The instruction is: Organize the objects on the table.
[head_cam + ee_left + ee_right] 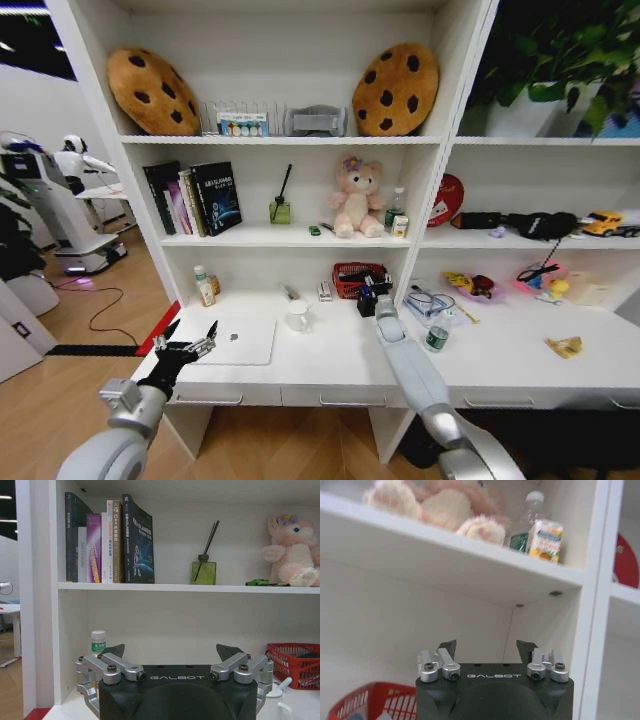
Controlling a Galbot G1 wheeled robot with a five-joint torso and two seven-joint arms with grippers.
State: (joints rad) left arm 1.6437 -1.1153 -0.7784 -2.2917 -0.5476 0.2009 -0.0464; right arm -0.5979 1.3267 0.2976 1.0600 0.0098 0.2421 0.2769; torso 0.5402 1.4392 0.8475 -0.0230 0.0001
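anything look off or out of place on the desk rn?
Nothing spilled or broken. Loose clutter only: a yellow crumpled scrap lies alone on the desk toward its right end, and a small green-banded bottle stands by itself beside the right arm. The laptop lies flat and closed. Both end effectors, left and right, are open and hold nothing.

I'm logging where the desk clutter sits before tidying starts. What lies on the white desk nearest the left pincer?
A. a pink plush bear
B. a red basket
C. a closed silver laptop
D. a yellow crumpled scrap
C: in the head view the closed silver laptop lies flat on the desk right beside the open left pincer, while the scrap lies far off to the right.
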